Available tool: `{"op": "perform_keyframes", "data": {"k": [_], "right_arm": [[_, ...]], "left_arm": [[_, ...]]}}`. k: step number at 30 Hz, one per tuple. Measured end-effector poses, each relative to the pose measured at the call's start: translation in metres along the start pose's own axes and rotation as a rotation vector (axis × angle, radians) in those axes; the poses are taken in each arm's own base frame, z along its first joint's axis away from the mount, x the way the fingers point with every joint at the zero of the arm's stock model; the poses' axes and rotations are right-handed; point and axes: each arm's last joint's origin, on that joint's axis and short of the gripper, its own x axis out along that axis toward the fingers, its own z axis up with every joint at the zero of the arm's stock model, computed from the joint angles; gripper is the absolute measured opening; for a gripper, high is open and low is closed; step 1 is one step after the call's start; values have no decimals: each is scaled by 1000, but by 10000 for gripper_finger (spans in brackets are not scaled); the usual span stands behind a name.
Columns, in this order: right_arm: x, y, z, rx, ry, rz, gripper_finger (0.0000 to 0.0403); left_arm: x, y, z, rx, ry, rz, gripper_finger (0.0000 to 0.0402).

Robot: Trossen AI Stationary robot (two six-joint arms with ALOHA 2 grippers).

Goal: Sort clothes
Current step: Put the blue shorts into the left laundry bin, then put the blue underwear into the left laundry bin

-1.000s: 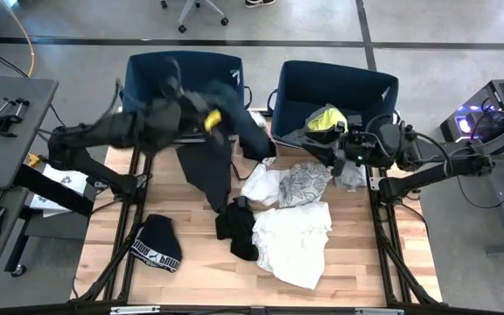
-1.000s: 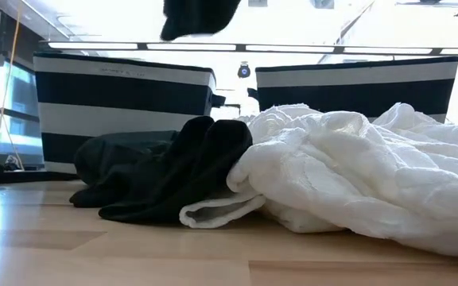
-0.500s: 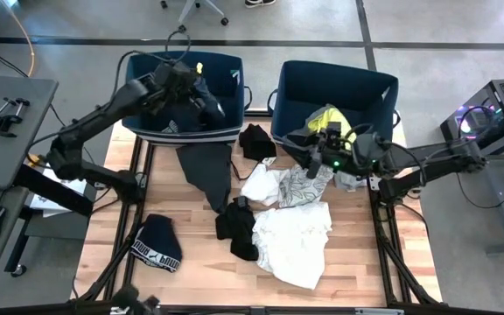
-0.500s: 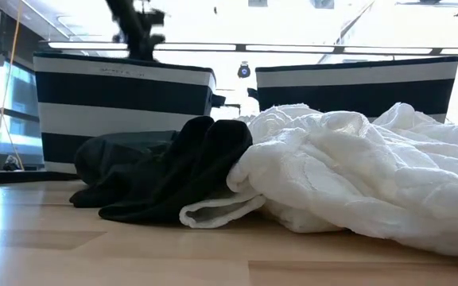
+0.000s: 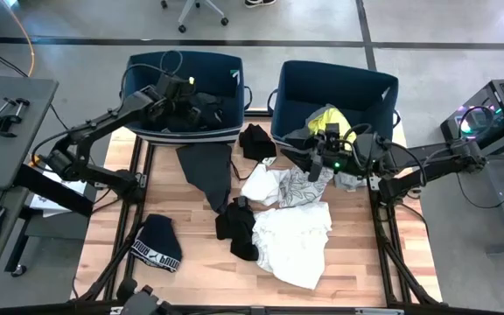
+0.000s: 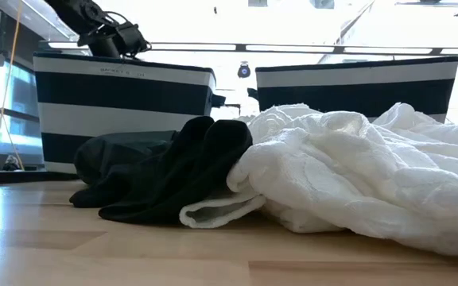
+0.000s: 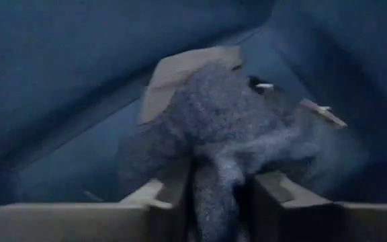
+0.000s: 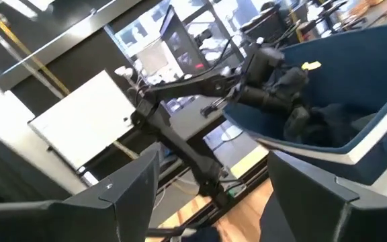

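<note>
My left gripper (image 5: 201, 103) is down inside the left bin (image 5: 138, 74), at 11 o'clock on the table. In the left wrist view a dark grey garment (image 7: 227, 144) lies between my fingers (image 7: 173, 191), which stand slightly apart; whether they grip the cloth I cannot tell.

My right gripper (image 5: 315, 163) hovers at 2 o'clock, just in front of the right bin (image 5: 339, 77), above the light grey patterned garment (image 5: 303, 184). Its fingers (image 8: 130, 188) stand wide apart, nothing between them.

Clothes on the table:
- white garment (image 5: 291, 241), centre toward 5 o'clock; large in the low view (image 6: 356, 171)
- black piece (image 5: 237, 229) touching its left edge (image 6: 173, 179)
- dark garment (image 5: 206, 171) lying on the table just in front of the left bin
- small black piece (image 5: 255, 141) between the bins
- black lettered piece (image 5: 158, 243) at 7 o'clock
- neon yellow garment (image 5: 326, 119) in the right bin
</note>
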Motion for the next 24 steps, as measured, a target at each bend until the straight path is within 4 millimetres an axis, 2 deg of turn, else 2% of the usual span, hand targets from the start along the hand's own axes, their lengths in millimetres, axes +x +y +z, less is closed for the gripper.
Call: {"op": "perform_keyframes", "data": {"k": [4,7,11,14,16,19,24], "right_arm": [[0,0,-1,-3,13,7,266],[0,0,-2,-8,28,21,266],[0,0,-2,-30,47,41,266],[0,1,-3,-48,67,74,266],[0,2,-4,-72,85,100,266],[-1,2,-3,-133,106,150,266],[-5,-4,2,-246,142,185,266]], "left_arm": [[-17,3,15,-43,-3,-48,169],[-46,3,31,-56,-16,-71,204],[-96,-6,49,-19,-70,-94,208],[-137,-19,52,-3,-158,-146,195],[-163,-32,49,18,-221,-222,182],[-194,-55,32,127,-265,-359,160],[-223,-100,-13,392,-169,-462,122]]}}
